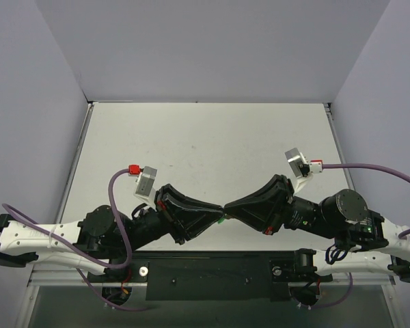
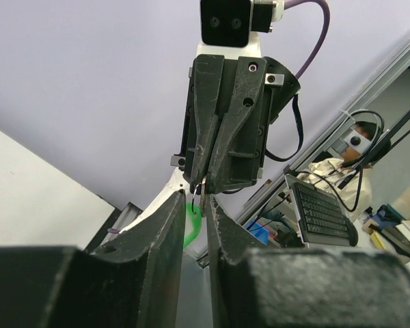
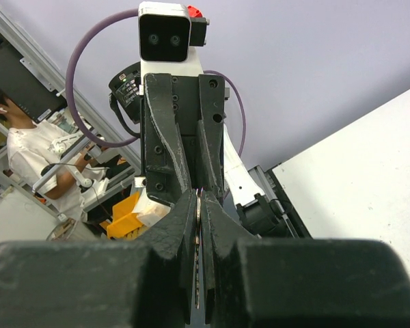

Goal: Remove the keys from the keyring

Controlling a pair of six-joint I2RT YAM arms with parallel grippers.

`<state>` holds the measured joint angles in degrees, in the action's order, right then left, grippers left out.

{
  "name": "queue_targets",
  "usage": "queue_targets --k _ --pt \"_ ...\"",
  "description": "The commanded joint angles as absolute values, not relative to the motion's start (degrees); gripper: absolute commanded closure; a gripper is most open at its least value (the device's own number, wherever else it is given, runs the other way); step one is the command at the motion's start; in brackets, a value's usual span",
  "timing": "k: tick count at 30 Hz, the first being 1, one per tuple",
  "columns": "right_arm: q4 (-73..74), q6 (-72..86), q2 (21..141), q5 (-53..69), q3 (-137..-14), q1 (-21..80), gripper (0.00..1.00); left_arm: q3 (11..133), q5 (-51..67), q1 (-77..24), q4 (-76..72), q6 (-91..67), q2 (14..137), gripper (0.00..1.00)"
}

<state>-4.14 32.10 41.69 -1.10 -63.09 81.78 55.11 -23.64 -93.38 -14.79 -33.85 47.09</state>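
My two grippers meet tip to tip above the table's near edge. The left gripper [image 1: 217, 214] [image 2: 195, 203] is part open around the keyring [image 2: 191, 224], a bright green oval piece that spans the gap between its fingers; a speck of green shows in the top view [image 1: 221, 219]. A thin wire loop runs from the keyring up to the right gripper's tips [image 2: 203, 186]. The right gripper [image 1: 227, 207] [image 3: 199, 197] is shut on the silver key [image 3: 199, 213], seen edge-on between its fingers. The left gripper faces it in the right wrist view [image 3: 199, 186].
The white table [image 1: 205, 143] stretches away behind the arms, with lilac walls on three sides. A black mounting rail [image 1: 212, 273] runs along the near edge under the arms. Purple cables loop from both wrists.
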Motion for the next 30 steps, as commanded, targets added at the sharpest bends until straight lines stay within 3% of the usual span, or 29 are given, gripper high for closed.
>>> queue_targets --k 1,6,10,14,17,30 --pt "-8.26 32.26 41.57 -0.44 -64.42 81.83 1.00 57.31 -23.55 -93.43 -16.70 -33.40 45.79 0.68" --pt "-8.35 32.26 41.84 -0.53 -64.42 81.83 1.00 57.13 -23.47 -93.43 -16.88 -32.96 45.62 0.65" --pt "-8.44 32.34 42.19 -0.53 -64.51 81.83 1.00 57.04 -23.29 -93.43 -16.87 -32.96 45.61 0.69" --pt "-8.44 32.43 42.28 -0.53 -64.60 81.83 1.00 56.87 -22.85 -93.43 -17.31 -32.87 45.62 0.81" --pt "-8.35 32.43 42.36 -0.53 -64.34 81.83 1.00 57.04 -22.76 -93.51 -17.31 -32.87 45.79 0.99" --pt "1.48 33.48 43.95 -0.53 -66.45 81.83 1.00 60.99 -24.61 -93.52 -6.87 -34.01 46.32 1.00"
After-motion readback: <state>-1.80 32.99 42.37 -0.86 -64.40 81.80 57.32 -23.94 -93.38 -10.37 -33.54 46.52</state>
